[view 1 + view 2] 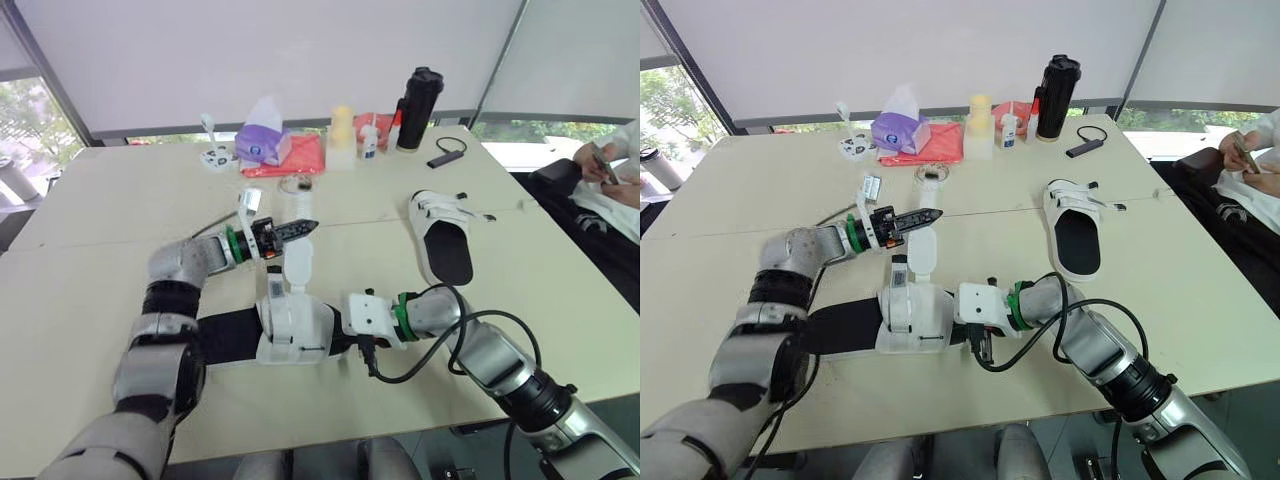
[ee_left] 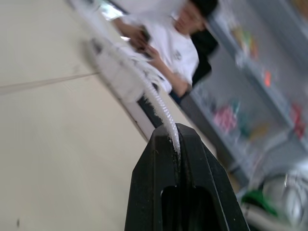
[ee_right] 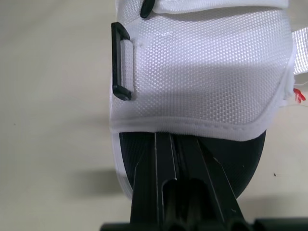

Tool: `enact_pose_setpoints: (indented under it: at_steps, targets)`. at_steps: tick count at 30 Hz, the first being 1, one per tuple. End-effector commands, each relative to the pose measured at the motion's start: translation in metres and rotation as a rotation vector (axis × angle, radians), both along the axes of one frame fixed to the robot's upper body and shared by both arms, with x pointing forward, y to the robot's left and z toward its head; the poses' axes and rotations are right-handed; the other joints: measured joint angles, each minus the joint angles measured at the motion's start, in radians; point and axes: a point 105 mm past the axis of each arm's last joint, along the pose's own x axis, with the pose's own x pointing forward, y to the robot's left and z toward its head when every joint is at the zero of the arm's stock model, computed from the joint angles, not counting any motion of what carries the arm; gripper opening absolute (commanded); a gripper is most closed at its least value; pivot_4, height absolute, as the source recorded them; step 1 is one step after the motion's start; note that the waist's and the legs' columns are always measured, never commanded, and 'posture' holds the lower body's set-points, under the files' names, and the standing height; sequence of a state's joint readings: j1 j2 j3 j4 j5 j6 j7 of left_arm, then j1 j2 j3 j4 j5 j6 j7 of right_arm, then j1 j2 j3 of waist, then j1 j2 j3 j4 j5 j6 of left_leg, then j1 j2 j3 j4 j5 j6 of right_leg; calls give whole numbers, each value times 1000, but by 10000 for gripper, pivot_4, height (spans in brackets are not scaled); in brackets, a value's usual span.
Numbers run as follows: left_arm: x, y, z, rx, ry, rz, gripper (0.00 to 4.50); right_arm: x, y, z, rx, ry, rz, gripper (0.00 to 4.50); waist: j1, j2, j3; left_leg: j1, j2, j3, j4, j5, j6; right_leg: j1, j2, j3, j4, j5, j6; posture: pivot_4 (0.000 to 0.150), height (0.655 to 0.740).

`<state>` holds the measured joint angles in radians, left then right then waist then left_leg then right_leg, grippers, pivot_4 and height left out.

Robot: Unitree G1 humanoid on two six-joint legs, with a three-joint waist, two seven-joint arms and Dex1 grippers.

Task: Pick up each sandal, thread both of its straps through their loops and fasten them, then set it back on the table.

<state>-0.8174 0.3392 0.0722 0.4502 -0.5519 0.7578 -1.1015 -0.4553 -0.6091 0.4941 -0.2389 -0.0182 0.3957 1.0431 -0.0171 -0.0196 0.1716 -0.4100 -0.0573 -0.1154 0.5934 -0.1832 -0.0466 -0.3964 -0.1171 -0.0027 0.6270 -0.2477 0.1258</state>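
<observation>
the near sandal [image 1: 290, 325], white with a black sole, lies flat close to the near edge of the table [image 1: 110, 210]. one white strap [image 1: 298, 262] rises from it toward the far side, and the left gripper [image 1: 305, 228] has its fingers clamped tight partway along that strap, holding it up off the table. the right gripper [image 3: 179, 142] comes in from the right with its fingers [image 3: 161, 159] pressed together over the black sole; their tips are hidden under the white mesh upper, so it may be pinching the fabric, but that cannot be told. a black loop [image 3: 120, 62] sits on the side of the upper. the right arm's black cable [image 1: 405, 365] curls on the table just beside the sandal. the second sandal [image 1: 440, 235] lies well apart, farther right. along the far edge stand a purple tissue pack [image 1: 262, 143], a red bag [image 1: 298, 158], a pale bottle [image 1: 342, 135] and a black flask [image 1: 418, 95]. a person [image 1: 612, 165] sits at the far right.
</observation>
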Motion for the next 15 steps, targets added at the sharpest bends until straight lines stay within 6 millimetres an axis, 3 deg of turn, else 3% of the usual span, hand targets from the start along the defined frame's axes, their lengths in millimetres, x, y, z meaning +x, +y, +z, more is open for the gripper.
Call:
enact_pose_setpoints:
  at_steps: [1,6,10,15]
  targets:
    - [-26,-8,11,120,-315,-112,139,5,-18,-27,-103,48,-84,0,2,0,0,0,0,0,0,0,0,0,0,0,0,0,-1,1500,7400]
    - [-61,-9,0,246,-609,-248,139,6,-19,-27,-107,46,-81,0,1,1,0,0,2,0,-1,0,0,2,0,0,-7,1,-4,1500,7400]
    - [-82,0,-30,423,-834,-396,139,6,-19,-28,-109,44,-79,0,-1,2,-1,0,3,0,-3,0,0,2,-1,0,-11,1,-4,1500,7400]
    - [-88,6,-45,474,-984,-448,139,6,-19,-28,-107,46,-79,0,3,2,-1,0,4,0,-4,0,0,2,-1,0,-11,1,-5,1500,7400]
